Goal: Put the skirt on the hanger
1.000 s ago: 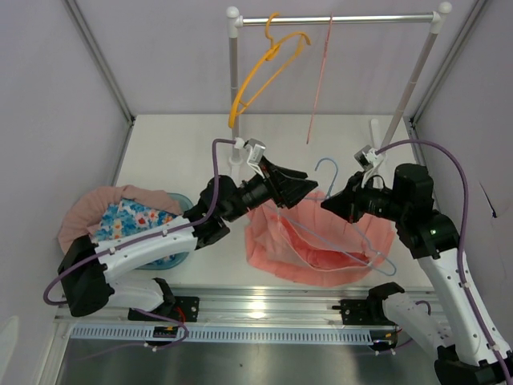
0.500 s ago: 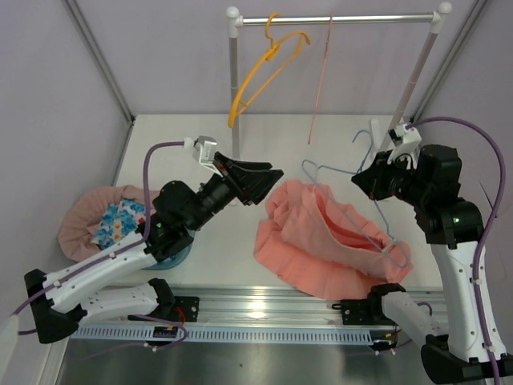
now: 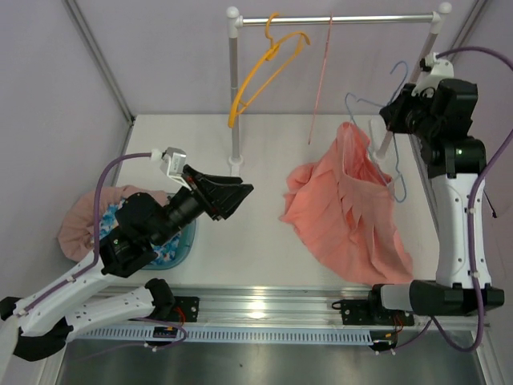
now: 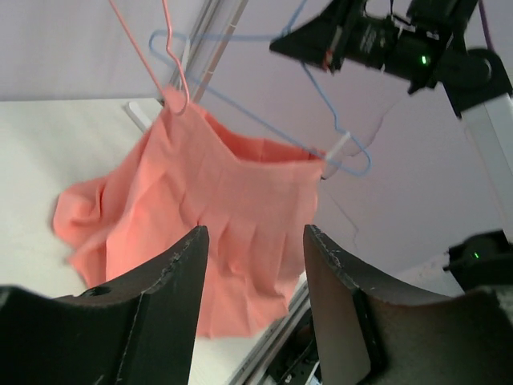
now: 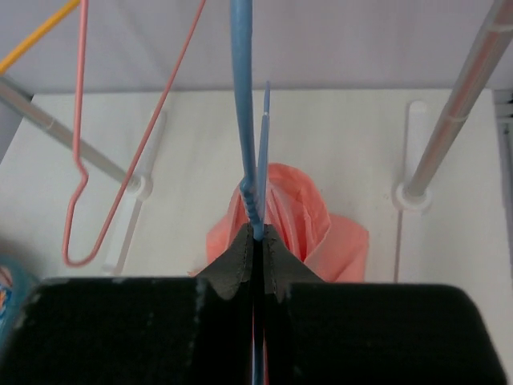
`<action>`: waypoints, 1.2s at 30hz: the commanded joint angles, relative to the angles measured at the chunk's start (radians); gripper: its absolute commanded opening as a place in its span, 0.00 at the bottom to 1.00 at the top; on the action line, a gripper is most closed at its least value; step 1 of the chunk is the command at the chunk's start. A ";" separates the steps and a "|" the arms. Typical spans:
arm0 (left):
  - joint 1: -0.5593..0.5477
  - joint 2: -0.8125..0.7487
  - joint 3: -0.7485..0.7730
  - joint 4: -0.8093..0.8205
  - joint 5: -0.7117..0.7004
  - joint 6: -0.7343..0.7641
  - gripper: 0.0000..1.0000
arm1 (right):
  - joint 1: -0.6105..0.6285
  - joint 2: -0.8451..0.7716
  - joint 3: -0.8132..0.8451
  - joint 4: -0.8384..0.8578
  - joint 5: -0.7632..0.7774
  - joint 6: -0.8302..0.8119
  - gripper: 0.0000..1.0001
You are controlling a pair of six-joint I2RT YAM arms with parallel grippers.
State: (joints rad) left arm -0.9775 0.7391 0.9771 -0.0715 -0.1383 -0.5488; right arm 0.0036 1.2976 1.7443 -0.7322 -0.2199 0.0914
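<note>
Coral skirt (image 3: 345, 208) on blue hanger (image 5: 245, 104) | right-wrist: right claw (image 5: 255, 241) pinches it | left claw (image 4: 255, 241) wide

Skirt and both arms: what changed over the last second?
The right gripper, shut on the blue hanger, lifted it up and back toward the rail, dragging the skirt up and right with it. The left gripper, open, drew back from the skirt to the near left. The orange hanger and pink hanger stayed on the rail.
</note>
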 commanded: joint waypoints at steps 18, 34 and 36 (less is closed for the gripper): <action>0.000 -0.072 0.028 -0.198 -0.006 0.023 0.54 | -0.090 0.515 0.699 0.244 0.136 0.162 0.00; 0.000 -0.073 0.012 -0.212 -0.049 0.030 0.56 | -0.083 0.525 0.502 0.301 0.111 0.192 0.02; 0.000 -0.070 0.014 -0.217 -0.056 0.030 0.57 | -0.083 0.487 0.468 0.313 0.116 0.195 0.09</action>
State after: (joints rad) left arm -0.9775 0.6731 0.9768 -0.2974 -0.1677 -0.5404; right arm -0.0826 1.8633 2.2501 -0.4629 -0.1028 0.2634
